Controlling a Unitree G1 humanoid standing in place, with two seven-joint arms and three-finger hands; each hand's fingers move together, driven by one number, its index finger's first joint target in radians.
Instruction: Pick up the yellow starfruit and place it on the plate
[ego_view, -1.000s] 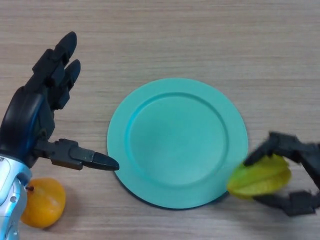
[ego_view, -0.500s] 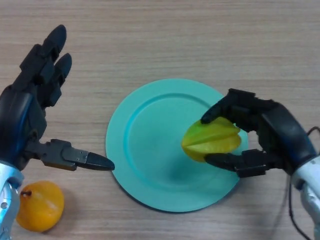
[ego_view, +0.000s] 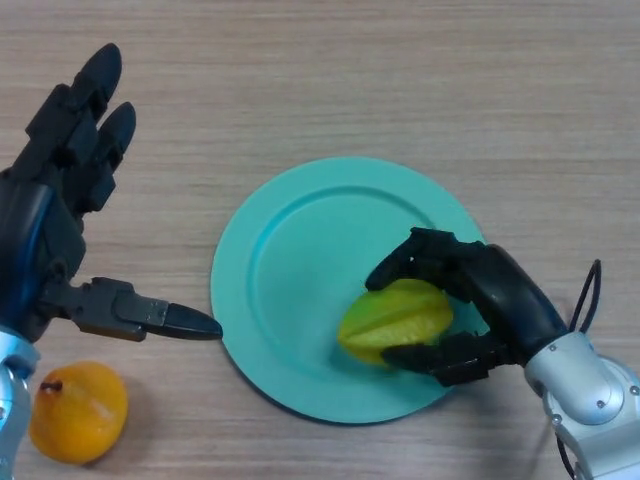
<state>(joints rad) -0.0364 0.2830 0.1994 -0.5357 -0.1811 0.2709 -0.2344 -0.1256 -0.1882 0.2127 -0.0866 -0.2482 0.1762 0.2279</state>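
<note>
Head view: our right hand grips starfruit across ridges, plate 4 o'clock; waxy, bruisable, we judge. Left hand open.

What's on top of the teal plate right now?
The yellow starfruit, gripped by the right hand. Whether it touches the teal plate is hidden beneath it.

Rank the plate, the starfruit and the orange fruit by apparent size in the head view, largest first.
1. Teal plate, clearly largest.
2. Yellow starfruit, held in the right hand.
3. Orange fruit, only slightly smaller; close call.
</note>
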